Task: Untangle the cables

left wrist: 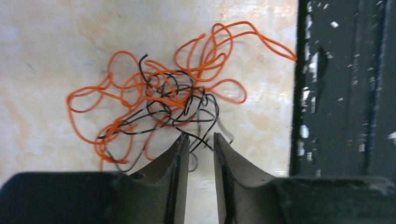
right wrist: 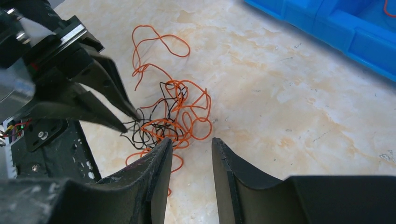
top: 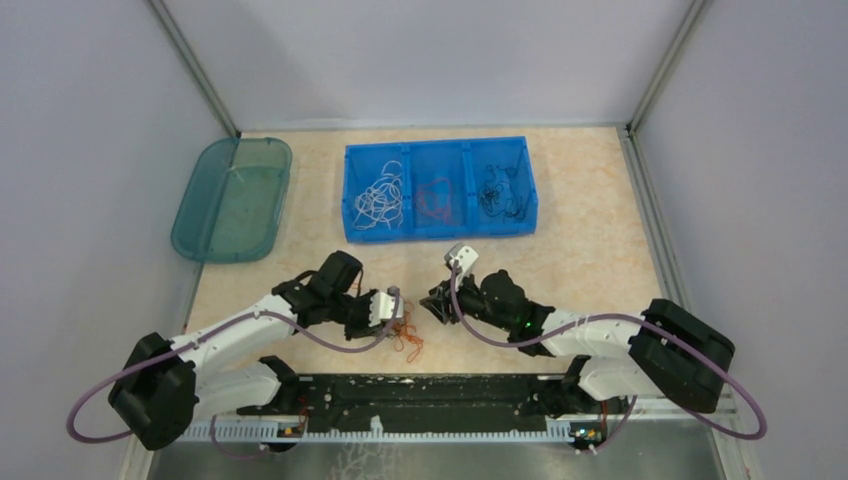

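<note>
jaws ajar, both tilted low toward cables [left wrist: 159, 99]

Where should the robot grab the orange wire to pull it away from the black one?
Grip the long orange loop poking out of the clump, coming straight down from above. It lies flat on the table, clear of the black wire.
</note>
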You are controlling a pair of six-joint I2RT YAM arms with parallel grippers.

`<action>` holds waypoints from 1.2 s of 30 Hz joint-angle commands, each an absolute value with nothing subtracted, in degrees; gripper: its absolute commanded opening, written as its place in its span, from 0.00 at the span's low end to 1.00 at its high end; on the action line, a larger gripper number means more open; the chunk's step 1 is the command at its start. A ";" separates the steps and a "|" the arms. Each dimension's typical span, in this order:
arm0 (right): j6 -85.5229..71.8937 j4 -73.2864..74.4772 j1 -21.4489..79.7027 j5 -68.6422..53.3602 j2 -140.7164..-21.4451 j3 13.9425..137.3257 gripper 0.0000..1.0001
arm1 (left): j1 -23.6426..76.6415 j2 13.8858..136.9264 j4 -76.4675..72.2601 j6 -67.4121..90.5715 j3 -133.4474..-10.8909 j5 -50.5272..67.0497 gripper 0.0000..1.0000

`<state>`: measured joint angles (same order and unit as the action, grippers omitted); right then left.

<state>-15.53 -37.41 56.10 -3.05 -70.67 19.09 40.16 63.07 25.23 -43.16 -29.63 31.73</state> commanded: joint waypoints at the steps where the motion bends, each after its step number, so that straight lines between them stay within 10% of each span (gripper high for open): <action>1: -14.59 -38.63 56.11 -1.69 -67.71 19.50 0.37 | 40.61 62.88 21.11 -43.51 -29.36 28.78 0.16; 3: -14.84 -38.86 55.62 -2.01 -66.98 19.19 0.37 | 40.62 62.51 22.30 -43.81 -31.21 27.81 0.00; 20: -9.19 -49.05 53.63 -20.99 -64.72 26.77 0.72 | 40.52 58.12 56.66 -48.95 -66.65 38.15 0.00; 36: -17.07 -60.84 56.06 -31.18 -75.41 37.55 0.71 | 40.65 62.05 60.51 -49.48 -84.24 39.68 0.00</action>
<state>-12.91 -52.25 54.98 -27.92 -73.01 33.28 40.25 61.41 59.13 -48.49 -81.06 37.63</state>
